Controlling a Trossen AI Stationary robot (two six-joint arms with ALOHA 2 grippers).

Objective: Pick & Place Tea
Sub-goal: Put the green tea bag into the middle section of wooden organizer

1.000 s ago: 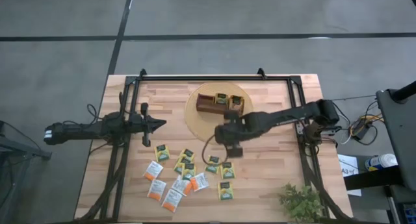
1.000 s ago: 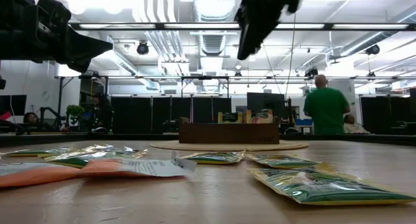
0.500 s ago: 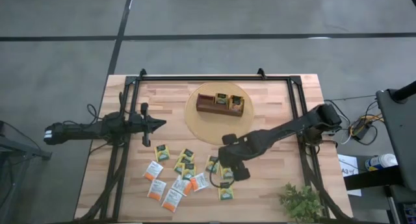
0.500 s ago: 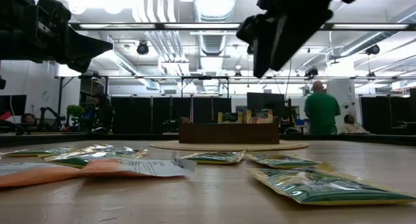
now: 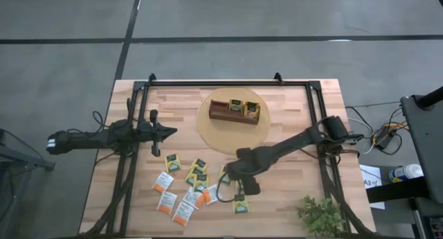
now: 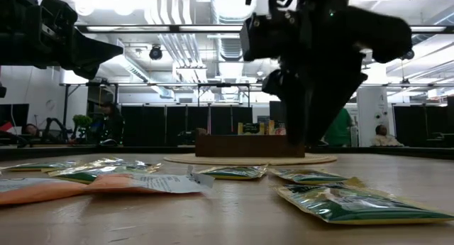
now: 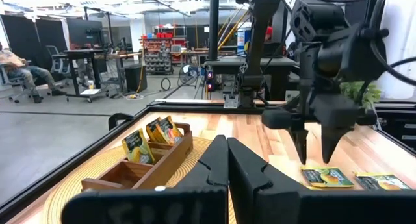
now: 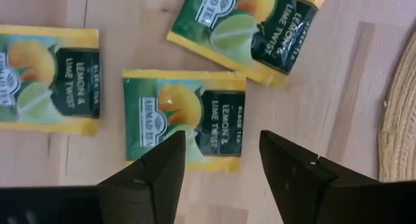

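Yellow-green paper tea packet, flat on the worktop near its front edge, among others. Likely light, thin, crinkly; pinch across its short width. Right gripper just above it, fingers apart. Left gripper closed, idle by the left edge.

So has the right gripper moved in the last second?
Yes. The right gripper has left the wooden tray on the round mat and come down over the loose tea packets, jaws open.

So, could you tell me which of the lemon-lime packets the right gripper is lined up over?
The middle packet in the right wrist view: it lies flat between the right gripper's open fingers, while its two neighbours lie off to either side.
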